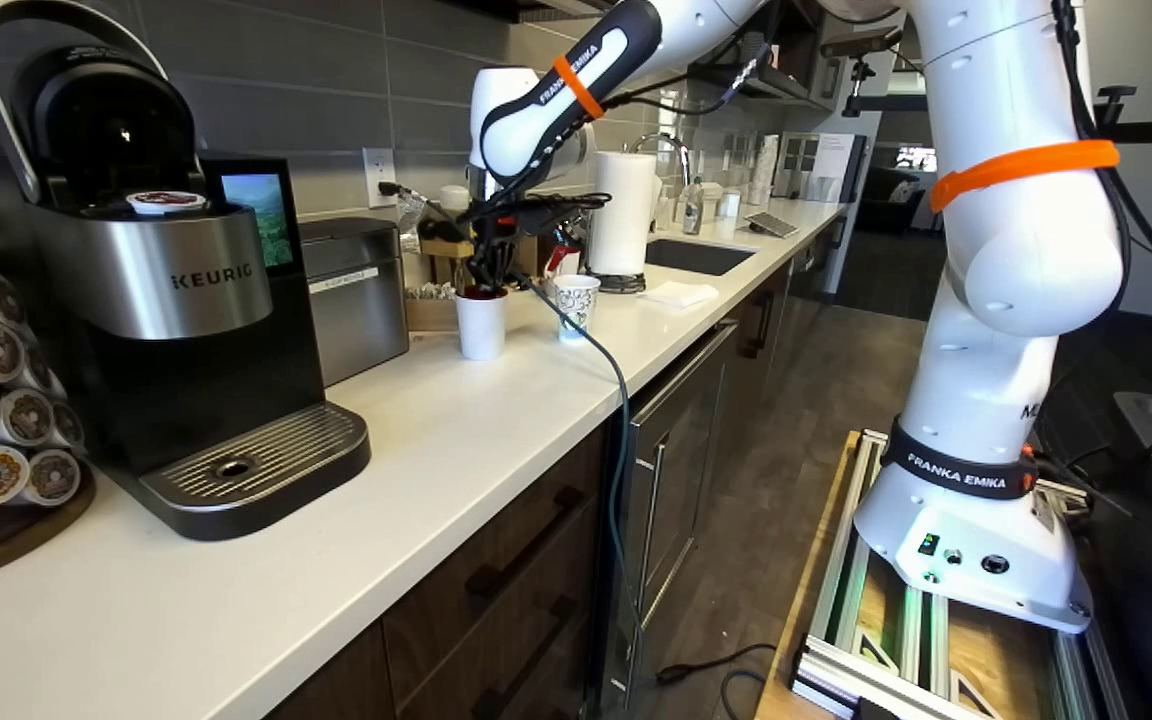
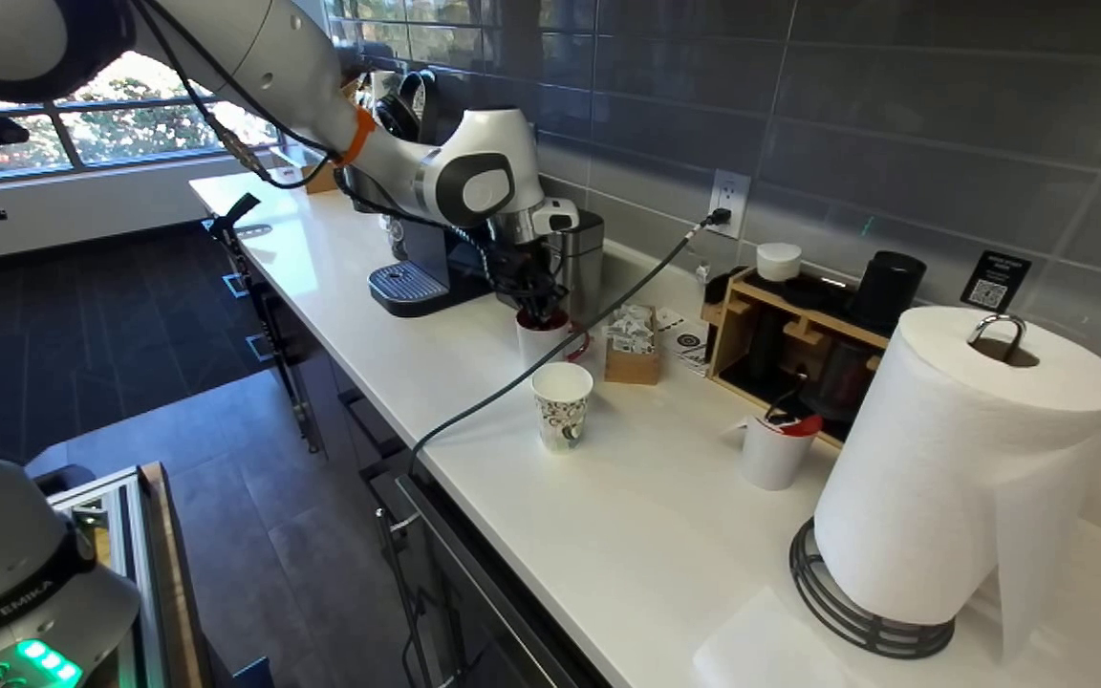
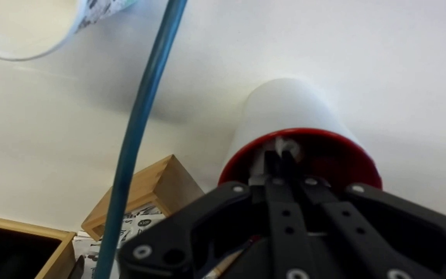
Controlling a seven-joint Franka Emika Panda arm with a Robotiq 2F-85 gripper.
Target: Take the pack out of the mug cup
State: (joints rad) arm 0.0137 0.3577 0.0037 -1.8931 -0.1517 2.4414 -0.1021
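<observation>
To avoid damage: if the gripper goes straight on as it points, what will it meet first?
Beyond the white pack at its fingertips, likely the inside of the mug cup; depth is unclear.

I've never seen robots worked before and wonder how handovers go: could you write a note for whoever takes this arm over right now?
Gripper: down inside the mug cup, fingertips close together, apparently pinching the whitish pack; blur hides how firm the hold is.
Things: mug cup upright on the counter, pack inside it. In the wrist view a cable runs between it and the patterned paper cup.
Done: gripper at the pack.
Left: the pack is not out yet. Probably check the grip, then lift gently, minding the cable.
</observation>
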